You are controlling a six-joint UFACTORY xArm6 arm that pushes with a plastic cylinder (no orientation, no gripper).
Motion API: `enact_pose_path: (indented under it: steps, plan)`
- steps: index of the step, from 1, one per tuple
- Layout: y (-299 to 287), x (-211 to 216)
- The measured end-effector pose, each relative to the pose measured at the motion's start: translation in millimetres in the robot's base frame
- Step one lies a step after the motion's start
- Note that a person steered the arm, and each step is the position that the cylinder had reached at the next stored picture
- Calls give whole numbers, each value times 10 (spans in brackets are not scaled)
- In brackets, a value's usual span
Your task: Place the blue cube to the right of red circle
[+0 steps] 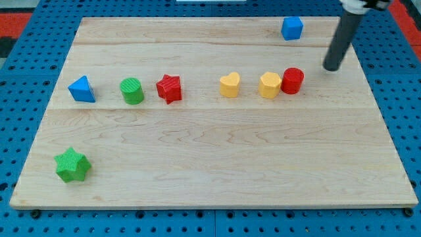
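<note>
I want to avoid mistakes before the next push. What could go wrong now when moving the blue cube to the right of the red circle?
1. My tip is below and right of the blue cube, so it may push the cube off the wooden board's top edge.
2. The red circle-shaped block touches the yellow hexagonal block; a hard arrival could shift both.

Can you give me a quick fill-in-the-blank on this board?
1. The blue cube sits near the view's ____ edge.
2. The red circle touches a ____ block on its left.
3. My tip is to the view's ____ of the red circle.
4. The green star lies nearest the board's bottom-____ corner.

Missing words: top; yellow; right; left
</note>
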State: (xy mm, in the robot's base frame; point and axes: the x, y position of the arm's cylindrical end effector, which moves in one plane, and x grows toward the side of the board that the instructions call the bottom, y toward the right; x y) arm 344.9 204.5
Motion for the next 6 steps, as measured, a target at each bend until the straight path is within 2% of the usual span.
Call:
enact_pose_path:
  steps: [1,2,4,5,6]
  plan:
    - [-583,-192]
    - [-884,-551]
    - [-748,-1437]
    - [-310,-1430]
    - [-213,-1089]
